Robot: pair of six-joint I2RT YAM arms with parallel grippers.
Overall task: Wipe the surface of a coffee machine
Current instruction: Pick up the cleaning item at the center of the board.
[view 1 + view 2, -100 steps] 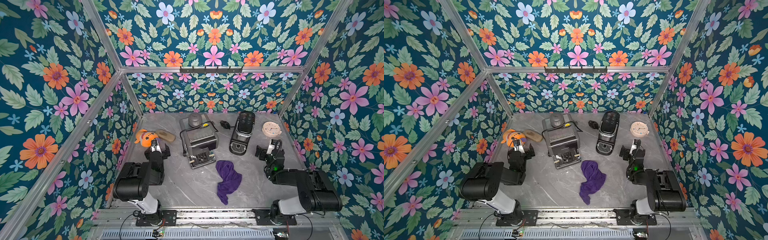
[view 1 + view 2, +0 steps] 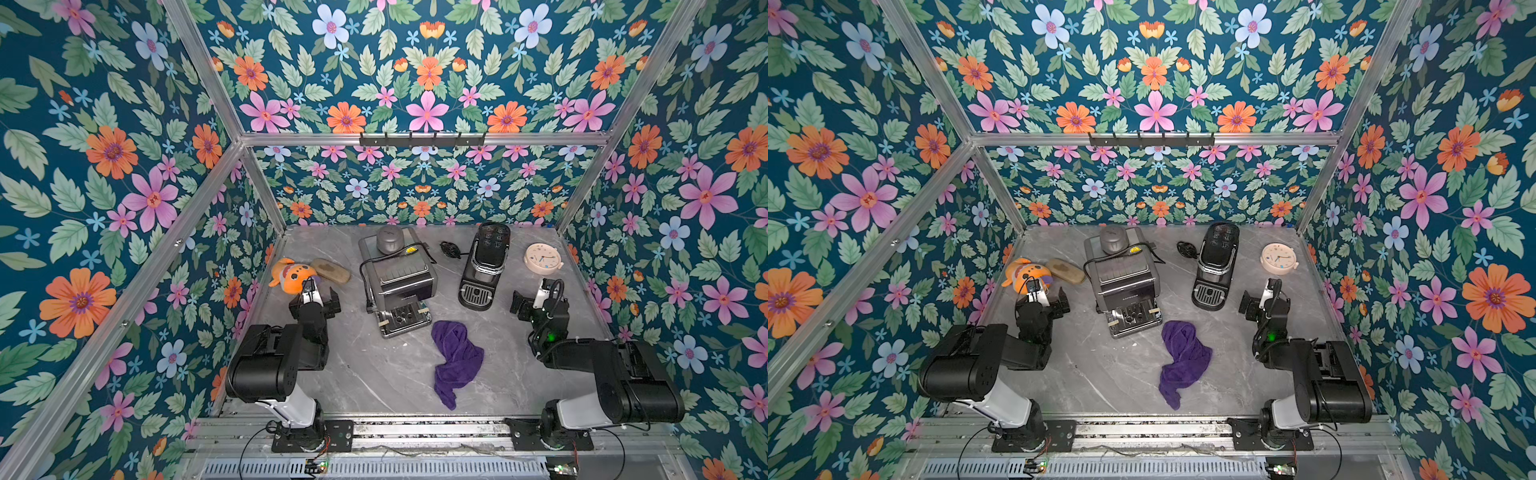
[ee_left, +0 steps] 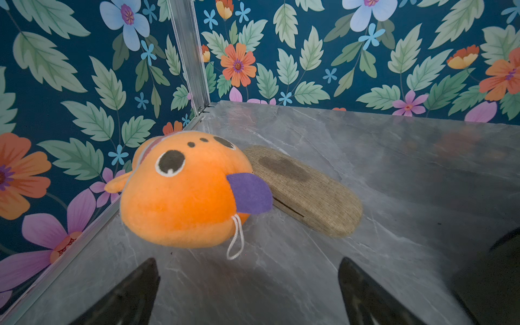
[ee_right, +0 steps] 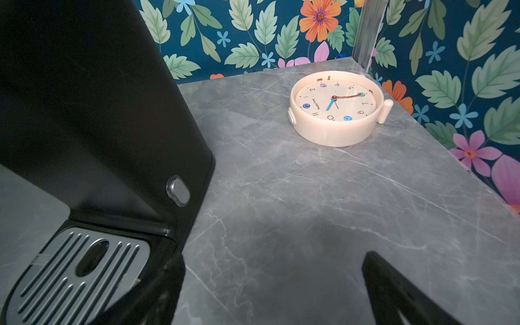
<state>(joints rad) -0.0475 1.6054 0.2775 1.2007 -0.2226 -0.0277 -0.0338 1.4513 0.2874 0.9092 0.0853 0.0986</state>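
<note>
Two coffee machines stand at the back of the grey table. In both top views there is a silver espresso machine (image 2: 397,286) (image 2: 1121,286) in the middle and a black capsule machine (image 2: 484,266) (image 2: 1214,266) to its right. A crumpled purple cloth (image 2: 455,361) (image 2: 1181,361) lies in front of them, touched by neither gripper. My left gripper (image 2: 314,305) (image 3: 249,261) is open and empty, low over the table left of the silver machine. My right gripper (image 2: 538,301) (image 4: 273,259) is also open and empty, just right of the black machine's drip tray (image 4: 78,267).
An orange plush toy (image 2: 291,274) (image 3: 180,194) and a tan glasses case (image 2: 330,270) (image 3: 304,188) lie just beyond the left gripper near the left wall. A cream clock (image 2: 542,257) (image 4: 336,109) lies in the back right corner. A black coiled cord (image 2: 451,249) sits between the machines.
</note>
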